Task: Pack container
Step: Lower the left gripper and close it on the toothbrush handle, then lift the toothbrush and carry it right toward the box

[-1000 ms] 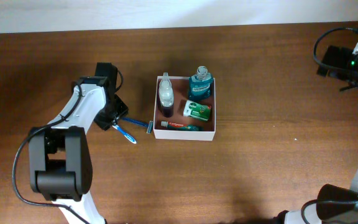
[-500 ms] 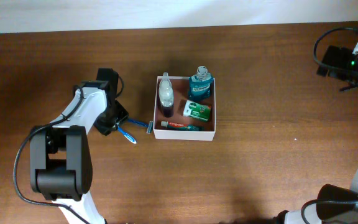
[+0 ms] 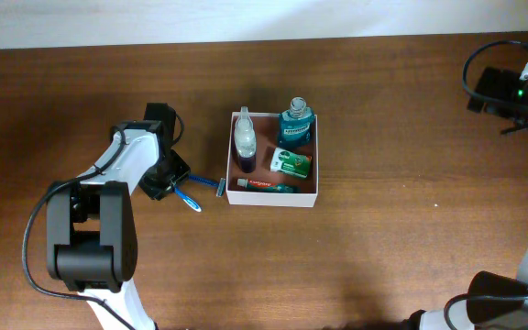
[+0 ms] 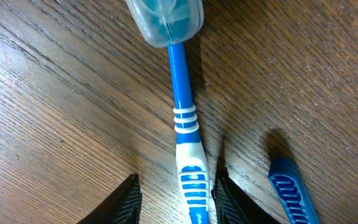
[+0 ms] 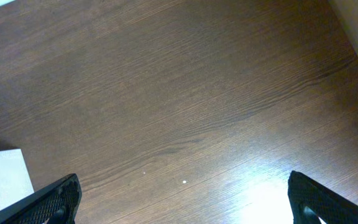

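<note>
Container (image 3: pixel 274 199) is sitting mid-bench (image 3: pixel 383 257), holding four things: one clear bottle (image 3: pixel 245 142), one teal mouthwash bottle (image 3: pixel 295 128), one green packet (image 3: pixel 291 164) and one toothpaste tube (image 3: pixel 266 186); one toothbrush (image 4: pixel 180 106) and one razor (image 3: pixel 211 184) are lying just left of it. Left claw (image 4: pixel 176 194) is straddling the toothbrush handle, jaws apart and not yet clamped, so the pickup is seemingly calling for a squeeze, lift and carry right. Right claw (image 5: pixel 182 196) is gaping, empty, far right.

container (image 3: pixel 273 199) | square, white walls, reddish inside | on table | apparently part-filled
</note>
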`<state>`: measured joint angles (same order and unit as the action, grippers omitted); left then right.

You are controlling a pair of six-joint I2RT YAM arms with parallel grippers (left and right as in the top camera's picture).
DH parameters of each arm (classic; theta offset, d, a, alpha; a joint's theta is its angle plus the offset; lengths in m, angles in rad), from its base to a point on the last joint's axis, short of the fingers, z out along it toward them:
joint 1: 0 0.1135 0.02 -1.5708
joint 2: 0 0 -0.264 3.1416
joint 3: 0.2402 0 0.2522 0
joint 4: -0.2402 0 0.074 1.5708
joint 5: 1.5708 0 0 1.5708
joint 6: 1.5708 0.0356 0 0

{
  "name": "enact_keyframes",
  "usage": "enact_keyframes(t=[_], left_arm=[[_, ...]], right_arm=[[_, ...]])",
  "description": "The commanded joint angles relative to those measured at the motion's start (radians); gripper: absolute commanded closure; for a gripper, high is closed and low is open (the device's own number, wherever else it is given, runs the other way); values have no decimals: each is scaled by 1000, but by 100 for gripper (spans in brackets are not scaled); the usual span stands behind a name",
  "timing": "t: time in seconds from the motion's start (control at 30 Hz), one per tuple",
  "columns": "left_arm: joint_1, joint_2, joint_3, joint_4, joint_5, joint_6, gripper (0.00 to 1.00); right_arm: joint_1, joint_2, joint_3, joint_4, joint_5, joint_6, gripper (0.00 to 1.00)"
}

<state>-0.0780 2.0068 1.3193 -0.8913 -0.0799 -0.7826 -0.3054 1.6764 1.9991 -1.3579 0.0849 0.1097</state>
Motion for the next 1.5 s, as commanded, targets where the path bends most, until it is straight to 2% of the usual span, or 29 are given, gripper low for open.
enact_keyframes(t=[0.0,0.13,0.23,0.43,0.53,0.63,0.83,1.13,1.3,1.47], left_arm=[[1,43,-9,15,-14,-3,61],[3,42,-9,16,-14,-2,70],[5,42,-9,16,-14,-2,84],[26,42,-5,-11,-15,-1,91],[47,42,6,-18,-15,78,100],[76,42,39,-39,-14,173,99],[132,40,200,-151,-14,276,99],[114,40,639,-251,1,584,100],[61,40,818,-231,176,784,100],[-4,40,884,-223,394,977,100]], right_arm=[[-3,6,6,2,-5,11,1],[-3,6,7,1,-5,11,1],[-3,6,7,1,-5,11,1],[-3,6,7,1,-5,11,1],[-3,6,7,2,-5,11,1],[-3,6,7,2,-5,11,2],[-3,6,7,2,-5,11,1],[-3,6,7,2,-5,11,1],[-3,6,7,2,-5,11,2],[-3,6,7,2,-5,11,1]])
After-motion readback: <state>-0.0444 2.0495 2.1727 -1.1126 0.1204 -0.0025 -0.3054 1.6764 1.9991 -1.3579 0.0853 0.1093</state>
